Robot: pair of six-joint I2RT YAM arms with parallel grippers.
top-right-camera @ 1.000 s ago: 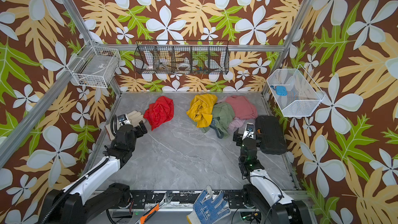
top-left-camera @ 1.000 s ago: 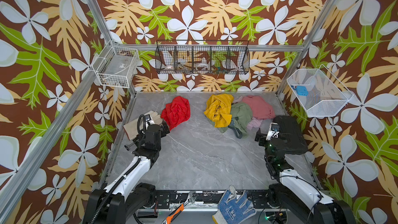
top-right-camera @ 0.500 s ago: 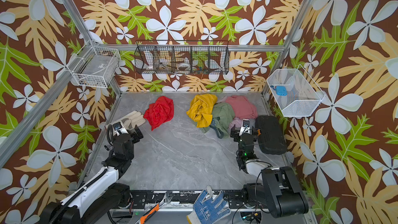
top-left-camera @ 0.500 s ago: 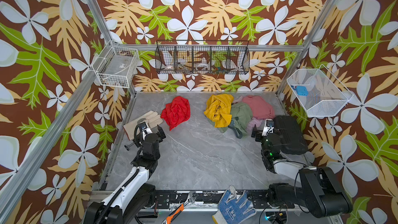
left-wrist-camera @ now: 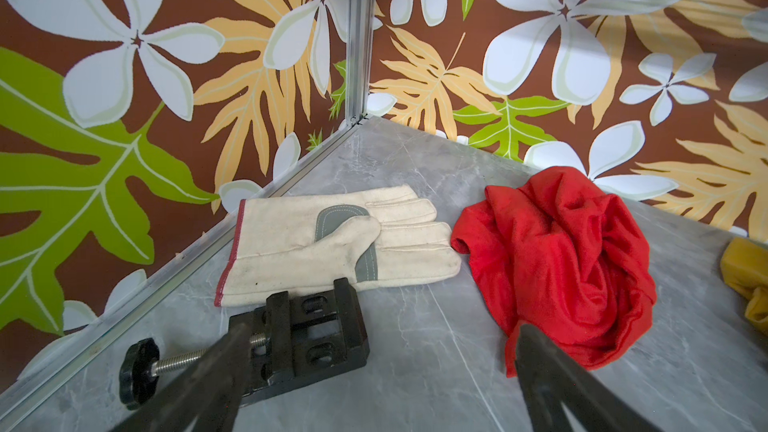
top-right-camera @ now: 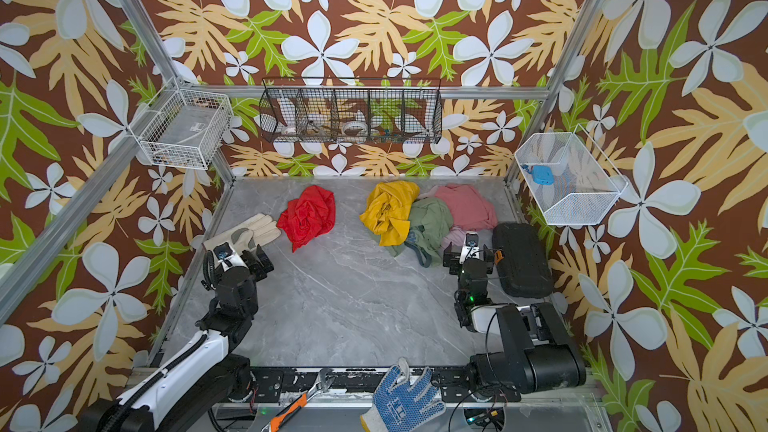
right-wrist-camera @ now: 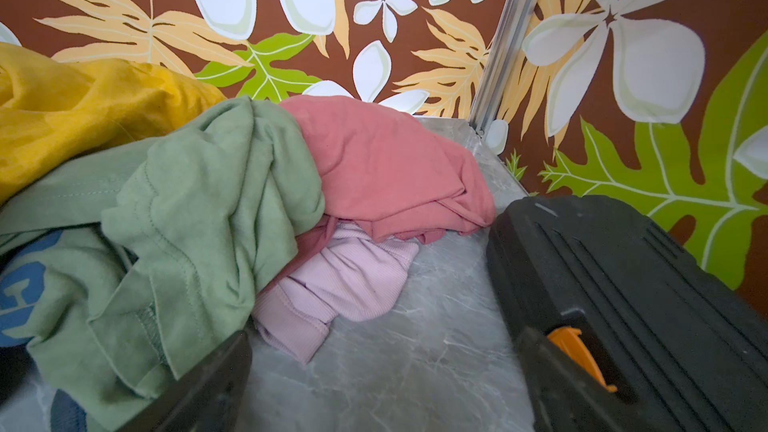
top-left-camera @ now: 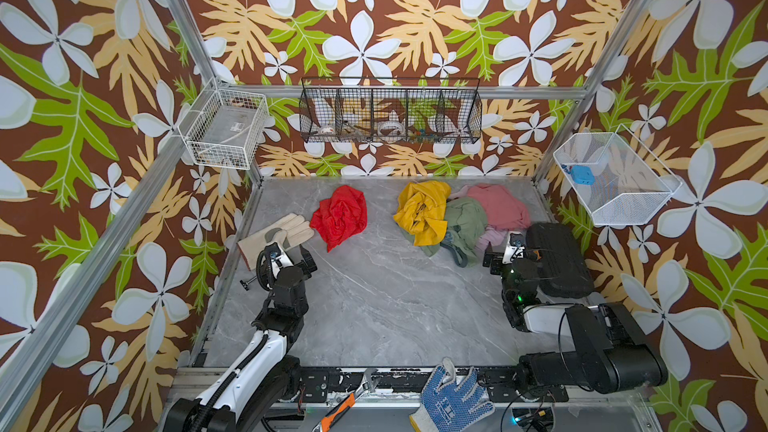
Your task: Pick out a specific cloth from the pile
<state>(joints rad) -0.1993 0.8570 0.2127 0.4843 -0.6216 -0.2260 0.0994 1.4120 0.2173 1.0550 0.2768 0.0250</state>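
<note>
The cloth (top-left-camera: 340,216) is seen as bright red, thin and faintly dotted, crumpled into a loose mound on the table (top-left-camera: 374,305), left of the middle towards the back. The pile (top-left-camera: 459,218) is well apart on its right. There, yellow, olive green, dusty pink and lilac pieces are bunched together.

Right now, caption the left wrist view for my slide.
Open left gripper facing red cloth beside canvas glove and black vise.
</note>
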